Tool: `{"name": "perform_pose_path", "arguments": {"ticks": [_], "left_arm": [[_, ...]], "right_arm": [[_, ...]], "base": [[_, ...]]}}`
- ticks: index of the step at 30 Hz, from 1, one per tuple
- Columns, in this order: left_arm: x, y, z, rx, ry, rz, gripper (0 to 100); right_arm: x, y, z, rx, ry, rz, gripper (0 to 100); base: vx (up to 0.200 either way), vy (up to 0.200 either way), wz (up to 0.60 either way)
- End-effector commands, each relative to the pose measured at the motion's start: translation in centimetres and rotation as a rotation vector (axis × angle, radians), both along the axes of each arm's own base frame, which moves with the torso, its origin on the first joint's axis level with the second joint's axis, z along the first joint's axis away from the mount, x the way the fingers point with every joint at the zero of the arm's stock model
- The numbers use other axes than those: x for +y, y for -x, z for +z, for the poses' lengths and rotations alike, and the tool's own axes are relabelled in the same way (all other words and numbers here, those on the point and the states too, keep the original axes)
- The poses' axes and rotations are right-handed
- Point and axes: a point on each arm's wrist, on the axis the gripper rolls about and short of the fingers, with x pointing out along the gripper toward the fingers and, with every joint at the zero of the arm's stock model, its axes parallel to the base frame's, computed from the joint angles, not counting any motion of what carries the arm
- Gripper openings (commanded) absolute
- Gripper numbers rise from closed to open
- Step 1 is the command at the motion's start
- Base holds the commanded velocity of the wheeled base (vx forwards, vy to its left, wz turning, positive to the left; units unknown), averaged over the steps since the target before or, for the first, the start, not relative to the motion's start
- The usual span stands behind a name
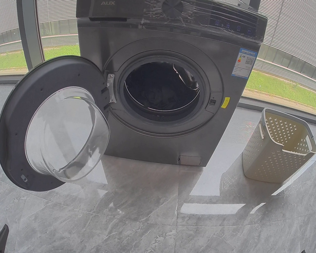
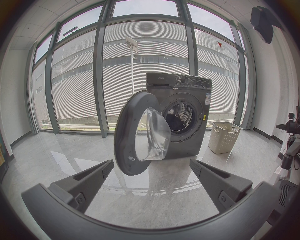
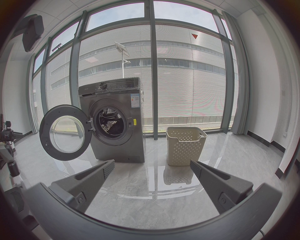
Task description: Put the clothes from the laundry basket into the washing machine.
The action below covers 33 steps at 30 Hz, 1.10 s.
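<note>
Left gripper (image 2: 150, 164) and right gripper (image 3: 152, 164) are hanging empty, fingers wide apart, well back from the washing machine (image 1: 100, 42). The laundry basket (image 1: 275, 154) is looking empty, with clothes (image 3: 111, 125) seemingly lying in the drum (image 2: 184, 113), so swinging the door (image 1: 13, 123) shut is likely coming next

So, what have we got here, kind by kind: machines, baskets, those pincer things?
washing machine: 1, door open
laundry basket: 1
pincers: 2, the left pincer and the right pincer, both open
Total: 4
</note>
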Motion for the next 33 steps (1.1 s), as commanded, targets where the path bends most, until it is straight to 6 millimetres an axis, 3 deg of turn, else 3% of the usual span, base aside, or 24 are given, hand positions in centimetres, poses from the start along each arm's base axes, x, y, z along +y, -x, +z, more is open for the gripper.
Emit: {"name": "perform_pose_path", "arguments": {"ticks": [1, 7, 33], "left_arm": [[0.00, -0.02, -0.48, 0.004, 0.000, 0.000, 100], [0.00, -0.02, -0.48, 0.004, 0.000, 0.001, 100], [0.00, -0.02, -0.48, 0.004, 0.000, 0.000, 100]], "right_arm": [[0.00, -0.02, -0.48, 0.003, 0.000, 0.000, 100], [0.00, -0.01, -0.43, 0.001, 0.000, 0.000, 100], [0.00, -0.02, -0.49, 0.004, 0.000, -0.001, 100]], "base": [[0.000, 0.200, 0.00], [0.000, 0.200, 0.00], [0.000, 0.000, 0.00]]}}
